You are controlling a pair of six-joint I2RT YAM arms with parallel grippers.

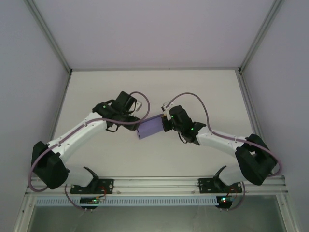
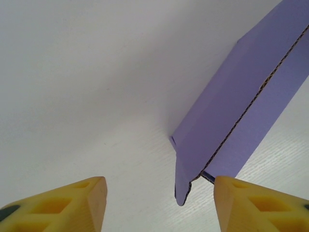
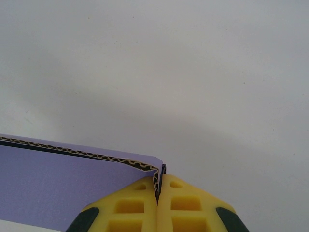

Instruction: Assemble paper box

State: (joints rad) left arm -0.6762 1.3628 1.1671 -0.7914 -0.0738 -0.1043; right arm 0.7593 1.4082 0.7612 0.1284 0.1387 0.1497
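Overall, a white desk [image 1: 154, 92] fills the enclosure floor, with pale walls on three sides. Both arms are bolted at its near edge and bend inward toward the centre.

The left arm [image 1: 77, 137] reaches up and right. The right arm [image 1: 227, 142] reaches up and left. Their wrists meet at mid-desk.

Between the wrists sits the paper box [image 1: 150, 126], lavender card, slanted with its left end nearer the bases. From the left wrist camera the paper box [image 2: 241, 111] shows two long panels meeting along a seam, where a corrugated edge is exposed. A small rounded flap [image 2: 182, 191] hangs at its near end. Whether the card touches the desk cannot be judged.

The right tool [image 3: 159, 193] is clamped on the paper box [image 3: 53, 188]: its yellow fingers [image 3: 130, 208] are pressed together on a folded corner of card.

The left tool [image 2: 159, 182] stands apart, gripping nothing. The flap lies within the gap, just beside its right-hand finger [image 2: 256, 203]; contact there cannot be confirmed.
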